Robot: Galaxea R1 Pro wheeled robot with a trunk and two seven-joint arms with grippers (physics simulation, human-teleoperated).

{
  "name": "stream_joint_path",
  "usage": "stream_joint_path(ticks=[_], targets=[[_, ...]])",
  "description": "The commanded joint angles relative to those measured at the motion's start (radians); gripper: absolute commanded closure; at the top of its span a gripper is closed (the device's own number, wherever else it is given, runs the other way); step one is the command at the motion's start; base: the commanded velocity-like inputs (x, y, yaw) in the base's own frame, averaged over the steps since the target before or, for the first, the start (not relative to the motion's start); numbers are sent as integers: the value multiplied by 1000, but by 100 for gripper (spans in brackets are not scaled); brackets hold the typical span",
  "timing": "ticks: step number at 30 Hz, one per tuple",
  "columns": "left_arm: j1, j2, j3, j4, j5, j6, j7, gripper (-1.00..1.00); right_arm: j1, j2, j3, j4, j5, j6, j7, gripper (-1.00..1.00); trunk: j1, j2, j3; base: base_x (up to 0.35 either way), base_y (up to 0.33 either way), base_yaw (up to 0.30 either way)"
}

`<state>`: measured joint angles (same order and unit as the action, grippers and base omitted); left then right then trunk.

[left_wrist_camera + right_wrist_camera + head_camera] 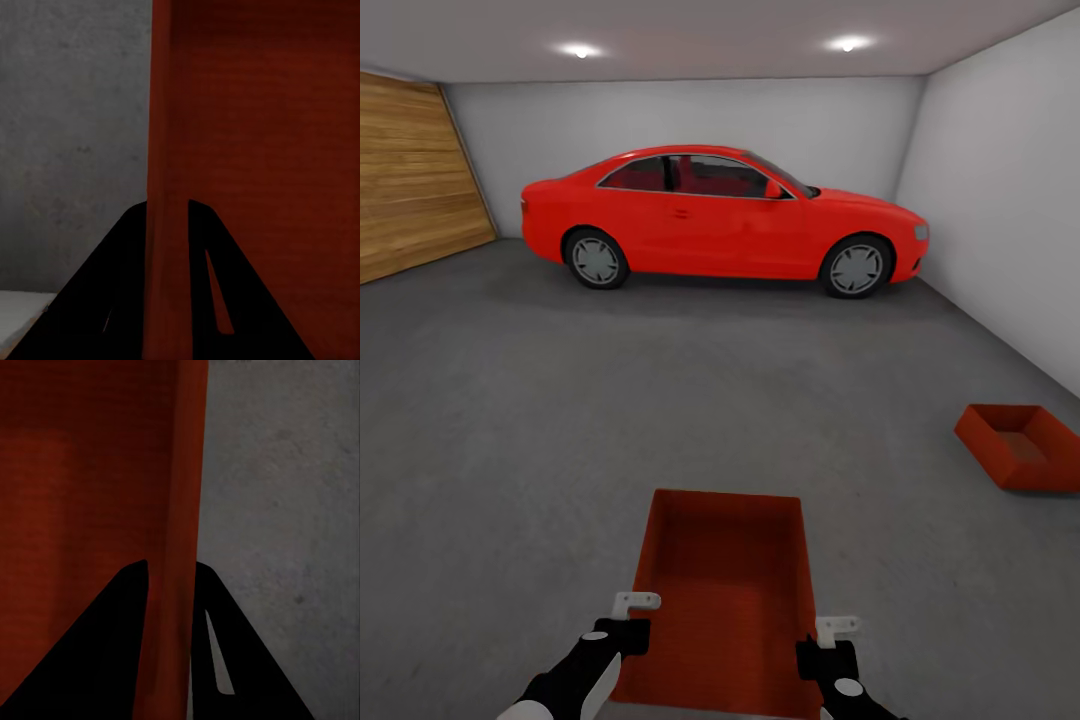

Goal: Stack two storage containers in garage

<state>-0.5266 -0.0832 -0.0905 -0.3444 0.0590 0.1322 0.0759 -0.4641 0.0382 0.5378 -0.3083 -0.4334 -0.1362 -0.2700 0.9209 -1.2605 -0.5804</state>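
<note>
— Claw state first: what is the left claw (628,625) doing?

— It pinches the left wall of the held storage container (725,590), one finger on each face of the thin wall, as the left wrist view shows (166,225).

— And the right claw (830,645)?

— Clenched on the opposite wall the same way, seen close in the right wrist view (171,585).

— Where is the other one?

— A second storage container (1020,445) sits on the grey concrete floor (660,400) of the garage, well apart to the right, near the white side wall (1010,200).

— Any writing or brand?

— None that I can read (the ribbed orange-red walls are plain). A red car (725,220) stands by the far wall, with a wood-panelled door (415,175) at the left.
</note>
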Motion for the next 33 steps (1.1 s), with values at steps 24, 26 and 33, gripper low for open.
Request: stream_joint_path(ticks=[24, 26, 33], targets=[[-1, 2, -3, -5, 12, 6, 12, 100, -1, -1, 9, 61, -15, -3, -3, 100, 1, 0, -1, 322, 0, 0], [-1, 2, -3, -5, 12, 6, 12, 100, -1, -1, 8, 61, -15, -3, -3, 100, 1, 0, -1, 322, 0, 0], [-1, 2, -3, -5, 11, 6, 12, 100, -1, -1, 9, 61, -15, -3, -3, 100, 1, 0, -1, 322, 0, 0]])
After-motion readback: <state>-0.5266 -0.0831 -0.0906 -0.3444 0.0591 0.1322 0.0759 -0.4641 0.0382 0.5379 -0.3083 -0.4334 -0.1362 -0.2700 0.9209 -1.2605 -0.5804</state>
